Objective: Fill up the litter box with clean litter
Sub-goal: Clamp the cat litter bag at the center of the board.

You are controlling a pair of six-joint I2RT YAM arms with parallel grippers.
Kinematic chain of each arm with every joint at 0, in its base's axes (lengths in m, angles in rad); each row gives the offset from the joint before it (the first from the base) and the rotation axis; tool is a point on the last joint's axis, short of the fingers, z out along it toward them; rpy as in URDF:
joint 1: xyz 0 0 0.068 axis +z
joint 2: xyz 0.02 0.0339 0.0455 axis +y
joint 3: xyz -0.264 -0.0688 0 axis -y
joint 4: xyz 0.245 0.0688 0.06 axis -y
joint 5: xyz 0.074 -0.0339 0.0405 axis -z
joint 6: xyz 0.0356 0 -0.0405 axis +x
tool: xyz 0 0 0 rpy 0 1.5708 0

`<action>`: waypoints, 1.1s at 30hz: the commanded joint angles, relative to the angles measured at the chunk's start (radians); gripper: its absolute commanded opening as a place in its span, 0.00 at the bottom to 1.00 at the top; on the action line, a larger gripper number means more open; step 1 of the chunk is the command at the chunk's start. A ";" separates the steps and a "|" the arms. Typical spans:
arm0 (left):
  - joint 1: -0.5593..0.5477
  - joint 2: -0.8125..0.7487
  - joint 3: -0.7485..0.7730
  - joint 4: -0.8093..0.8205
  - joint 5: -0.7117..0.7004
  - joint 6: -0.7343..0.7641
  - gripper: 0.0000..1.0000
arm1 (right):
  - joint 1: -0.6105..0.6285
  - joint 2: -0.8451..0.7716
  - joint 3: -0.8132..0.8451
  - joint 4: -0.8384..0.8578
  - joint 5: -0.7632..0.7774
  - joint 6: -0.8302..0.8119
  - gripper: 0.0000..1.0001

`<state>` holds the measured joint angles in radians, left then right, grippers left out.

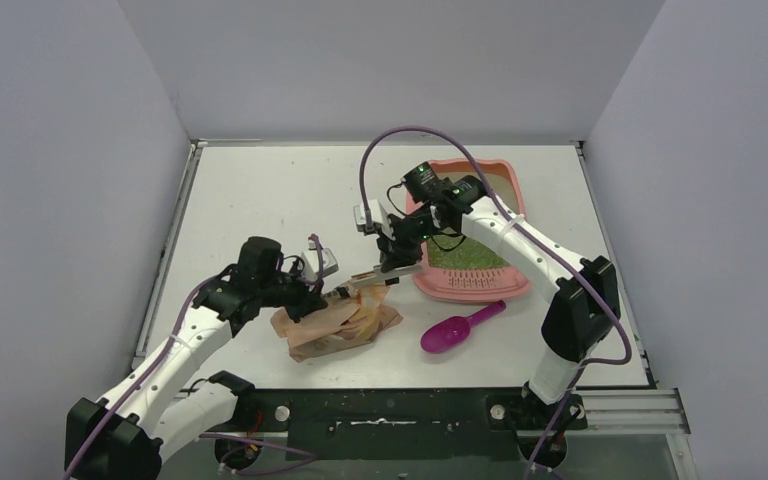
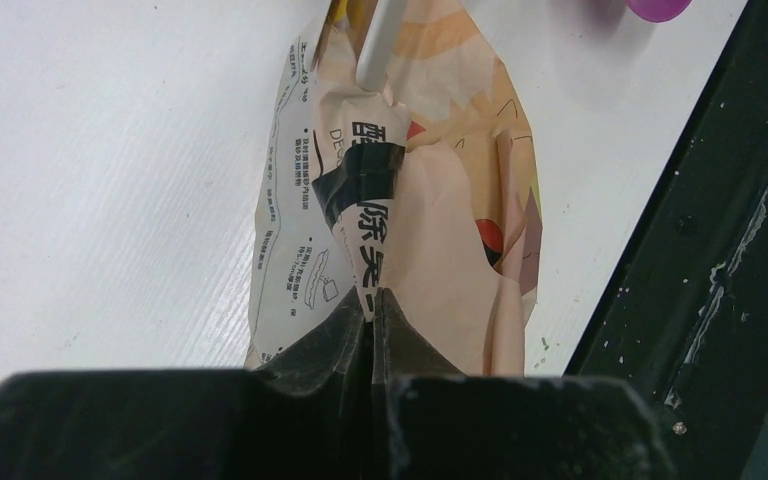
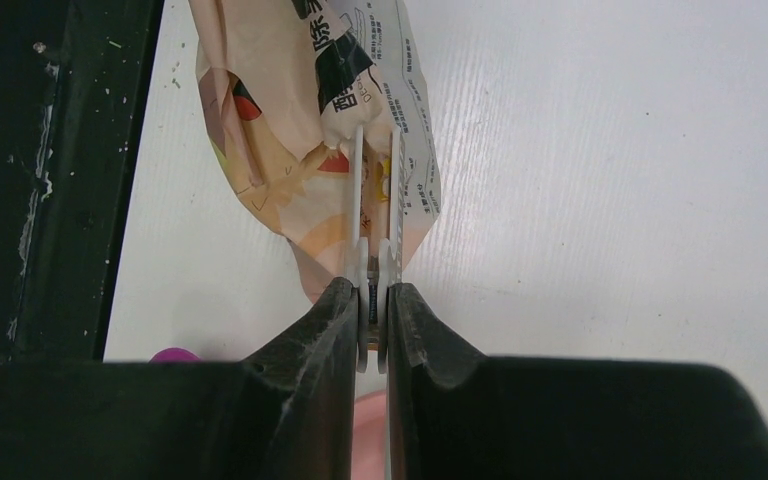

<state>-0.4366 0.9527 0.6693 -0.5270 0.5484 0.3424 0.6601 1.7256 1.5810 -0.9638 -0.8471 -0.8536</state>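
Bag at 6 o'clock on table: left gripper pinches its 9 o'clock end, right gripper squeezes white clip at its 1 o'clock end.

In front of me lies a white table, its top finely ribbed and lightly scuffed. Plain pale lilac-grey panels close it in: a left wall, a back wall and a right wall. Along my near edge runs a black base strip flecked with white specks, with a silver slotted rail at its right end. The light is soft and even, the shadows faint.
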 commanded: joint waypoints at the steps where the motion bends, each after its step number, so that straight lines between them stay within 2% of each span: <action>1: 0.005 -0.027 0.010 0.054 0.046 -0.015 0.00 | 0.035 -0.016 0.002 0.067 -0.015 0.024 0.00; 12: 0.017 -0.041 0.001 0.066 0.010 -0.034 0.00 | 0.003 -0.027 -0.029 0.104 -0.152 0.078 0.00; 15: 0.019 -0.054 -0.007 0.068 0.001 -0.041 0.00 | 0.001 -0.046 -0.077 0.161 -0.077 0.125 0.00; 17: 0.019 -0.067 -0.013 0.074 -0.001 -0.049 0.00 | 0.000 -0.032 -0.080 0.129 -0.044 0.101 0.00; 19: 0.019 -0.081 -0.024 0.081 -0.002 -0.061 0.00 | -0.003 -0.022 -0.091 0.120 -0.034 0.104 0.08; 23: 0.019 -0.091 -0.031 0.090 0.012 -0.074 0.00 | -0.004 -0.047 -0.146 0.219 -0.063 0.156 0.35; 25: 0.019 -0.094 -0.034 0.095 0.008 -0.082 0.00 | -0.004 -0.067 -0.168 0.274 -0.066 0.190 0.45; 26: 0.019 -0.093 -0.035 0.097 0.007 -0.085 0.00 | -0.005 -0.075 -0.172 0.288 -0.064 0.196 0.47; 27: 0.019 -0.093 -0.036 0.104 0.007 -0.091 0.10 | -0.005 -0.082 -0.174 0.293 -0.061 0.197 0.48; 29: 0.019 -0.087 -0.040 0.135 0.011 -0.111 0.37 | -0.005 -0.082 -0.161 0.280 -0.056 0.198 0.48; 31: 0.019 -0.068 -0.031 0.161 0.026 -0.112 0.51 | -0.007 -0.074 -0.138 0.242 -0.045 0.187 0.48; 33: 0.019 -0.036 -0.007 0.180 0.039 -0.114 0.59 | -0.007 -0.074 -0.127 0.223 -0.035 0.184 0.48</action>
<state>-0.4236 0.8845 0.6270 -0.4545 0.5426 0.2470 0.6495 1.7172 1.4025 -0.7532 -0.8787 -0.6712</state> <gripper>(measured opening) 0.534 0.481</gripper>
